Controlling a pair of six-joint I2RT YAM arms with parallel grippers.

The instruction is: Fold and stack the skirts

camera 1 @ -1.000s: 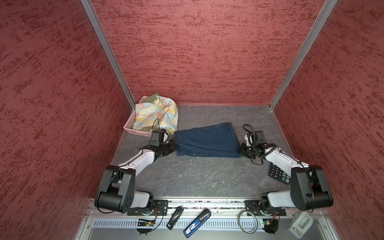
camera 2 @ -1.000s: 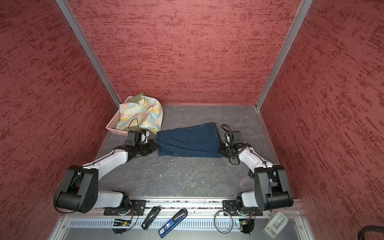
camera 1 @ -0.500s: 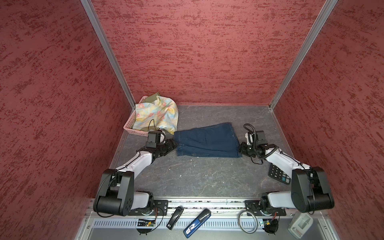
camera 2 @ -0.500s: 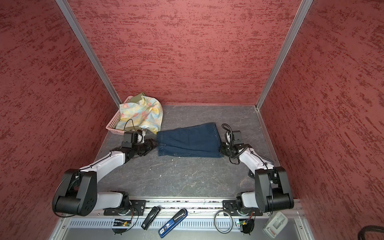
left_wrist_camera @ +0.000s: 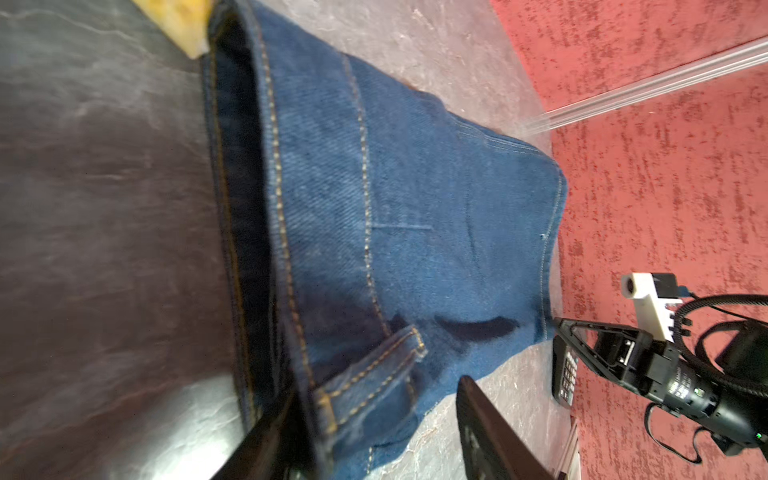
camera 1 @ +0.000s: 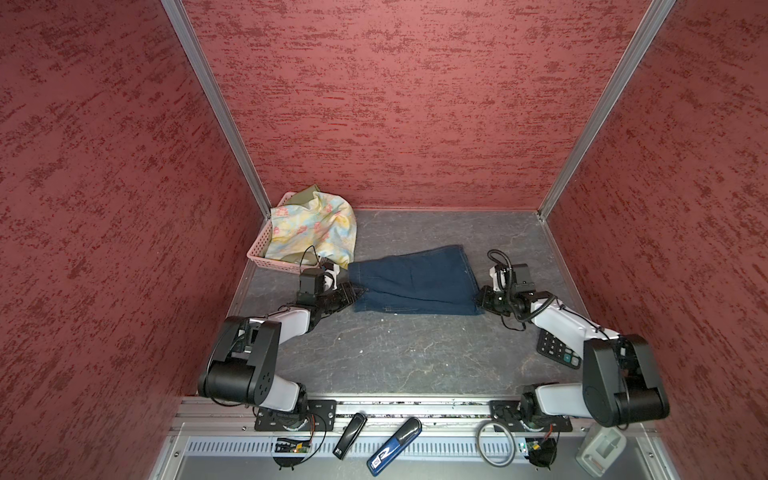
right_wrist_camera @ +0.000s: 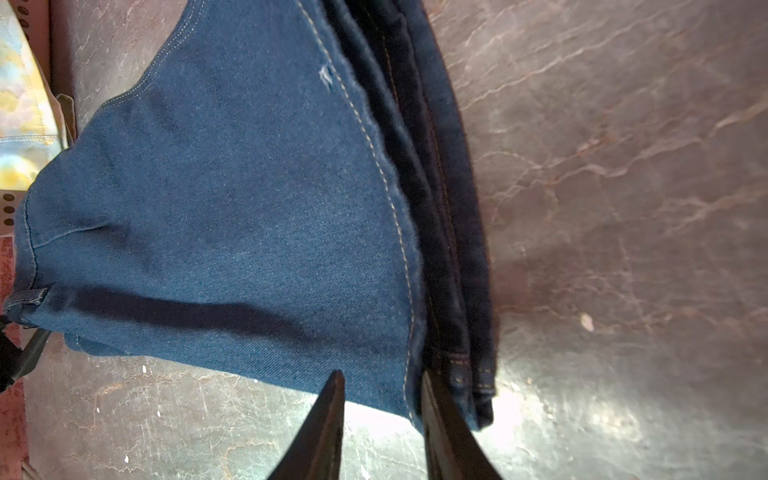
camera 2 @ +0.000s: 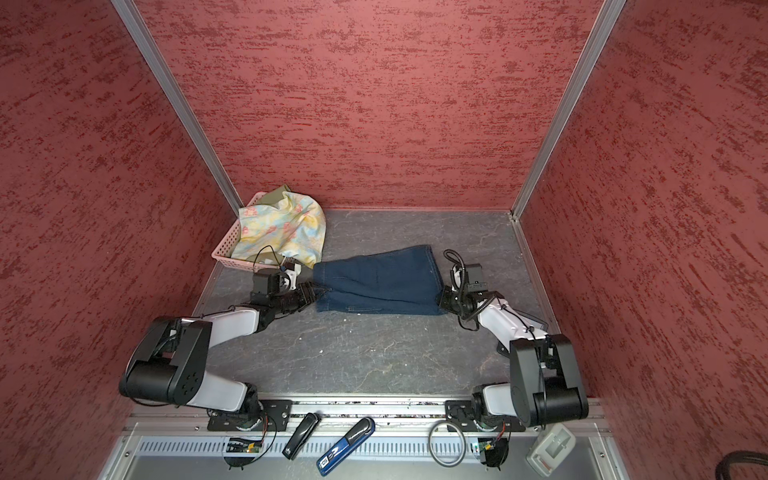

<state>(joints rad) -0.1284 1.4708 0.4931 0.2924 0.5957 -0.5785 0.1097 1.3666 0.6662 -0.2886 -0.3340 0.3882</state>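
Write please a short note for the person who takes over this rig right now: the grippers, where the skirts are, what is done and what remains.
Left gripper: open, jaws astride the waistband corner of the denim skirt.
Right gripper: at the hem corner of the same skirt, jaws narrow; whether it grips, I cannot tell.
Denim: lies flat in the middle of the table, seems folded once.
Floral skirt and olive skirt: crumpled in the pink basket, far left corner, floral on top.
Done: at most the first fold of the denim.
Left: finish the denim, fold the other two, stack all three.
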